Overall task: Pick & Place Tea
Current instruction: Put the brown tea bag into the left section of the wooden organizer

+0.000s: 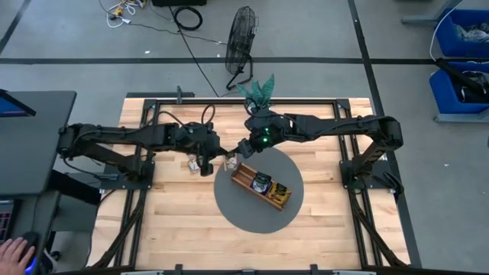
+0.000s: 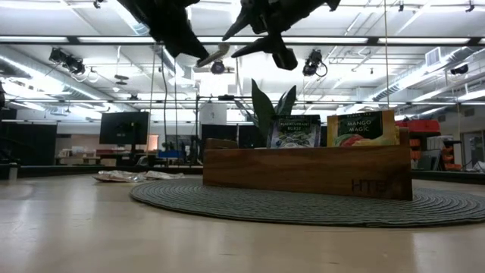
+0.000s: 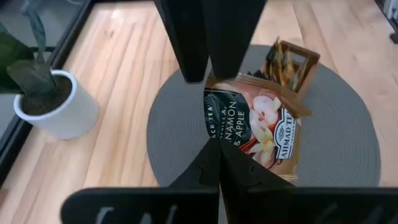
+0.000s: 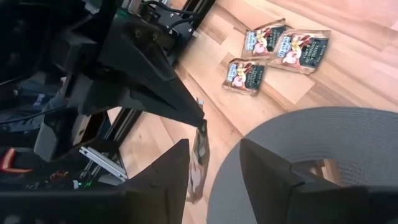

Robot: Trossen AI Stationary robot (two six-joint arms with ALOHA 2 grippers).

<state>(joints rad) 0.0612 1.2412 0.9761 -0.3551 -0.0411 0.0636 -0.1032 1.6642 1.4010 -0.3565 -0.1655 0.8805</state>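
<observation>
My left gripper (image 3: 212, 112) is shut on a tan cinnamon-and-apple tea sachet (image 3: 258, 124), held in the air above the left rim of the round grey mat (image 1: 229, 206). My right gripper (image 4: 214, 146) is open. Its fingers stand on either side of that same sachet (image 4: 200, 155), and I see no touch. The brown wooden tray (image 1: 248, 177) lies on the mat with a dark sachet (image 2: 294, 130) and a yellow one (image 2: 360, 127) standing upright in it. Three more sachets (image 4: 283, 46) lie flat on the wood left of the mat. My left gripper pinches the tan sachet between its two fingers at one side edge (image 3: 214, 102). The fingers (image 2: 198, 59) come slanting down from the table's left. The sachet (image 2: 217, 53) is lifted clear, high above the table, and juts out tilted past the fingertips.
A potted plant in a white pot (image 3: 56, 102) stands at the far edge behind the mat. A floor fan (image 1: 243, 34) is beyond the table. Bare wood lies near and right of the mat. A person's hand (image 1: 14, 250) rests at a desk left of the table.
</observation>
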